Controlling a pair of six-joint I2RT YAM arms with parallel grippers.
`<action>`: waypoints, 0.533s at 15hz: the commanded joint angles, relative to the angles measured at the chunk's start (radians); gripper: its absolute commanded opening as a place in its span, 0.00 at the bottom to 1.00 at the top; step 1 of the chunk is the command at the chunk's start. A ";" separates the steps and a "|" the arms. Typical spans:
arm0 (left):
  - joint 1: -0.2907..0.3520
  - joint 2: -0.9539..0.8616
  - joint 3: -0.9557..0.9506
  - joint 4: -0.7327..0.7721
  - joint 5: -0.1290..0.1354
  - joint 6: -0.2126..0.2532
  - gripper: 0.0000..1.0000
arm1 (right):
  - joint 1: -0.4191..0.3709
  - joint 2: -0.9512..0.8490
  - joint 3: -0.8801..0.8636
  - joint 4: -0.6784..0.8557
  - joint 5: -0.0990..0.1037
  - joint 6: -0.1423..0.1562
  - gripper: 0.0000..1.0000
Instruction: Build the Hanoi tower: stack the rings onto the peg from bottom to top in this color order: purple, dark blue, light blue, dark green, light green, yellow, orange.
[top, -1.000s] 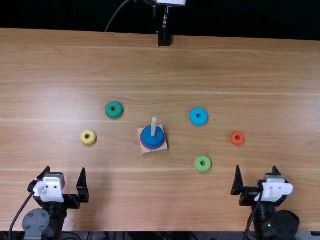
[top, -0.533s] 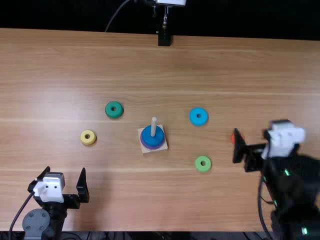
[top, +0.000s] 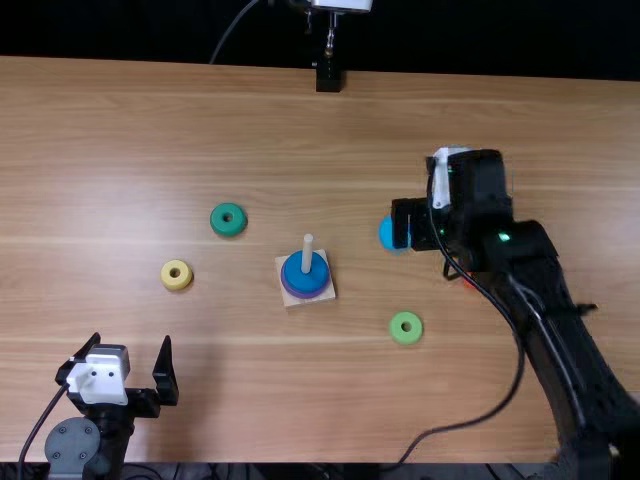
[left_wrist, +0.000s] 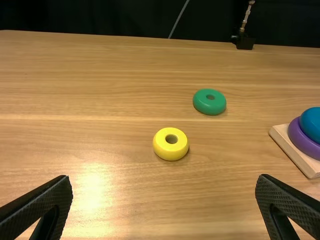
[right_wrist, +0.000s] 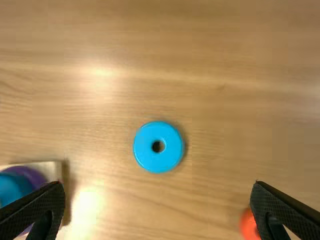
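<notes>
In the top view, my right gripper (top: 412, 224) hangs over the light blue ring (top: 388, 235), partly covering it. In the right wrist view, the same gripper (right_wrist: 158, 210) is open, with the light blue ring (right_wrist: 147, 160) flat on the table beyond its fingers. My left gripper (top: 128, 362) is low at the left front, open and holding nothing; in the left wrist view, this gripper (left_wrist: 164, 207) has wide-spread fingers. The peg (top: 308, 252) carries the purple ring (top: 287, 284) under the dark blue ring (top: 314, 279). Loose rings are dark green (top: 228, 231), yellow (top: 176, 286), light green (top: 406, 337), light blue and orange.
The orange ring (right_wrist: 248, 226) lies beside one right finger in the right wrist view; the arm partly covers it from above. The right arm (top: 555, 320) stretches over the table's right side. A black stand (top: 328, 77) stands at the far edge.
From its rest place at the right front, the right arm has swung out and away across the table to the light blue ring. The left arm and the rings have stayed put.
</notes>
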 joint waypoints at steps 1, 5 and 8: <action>0.010 -0.012 -0.105 -0.079 0.009 -0.005 1.00 | 0.004 0.072 0.026 -0.005 -0.005 0.088 1.00; 0.010 -0.012 -0.105 -0.079 0.009 -0.005 1.00 | 0.002 0.217 0.029 0.006 -0.007 0.107 1.00; 0.013 -0.012 -0.105 -0.079 0.009 -0.005 1.00 | 0.010 0.308 0.089 0.010 -0.007 0.107 1.00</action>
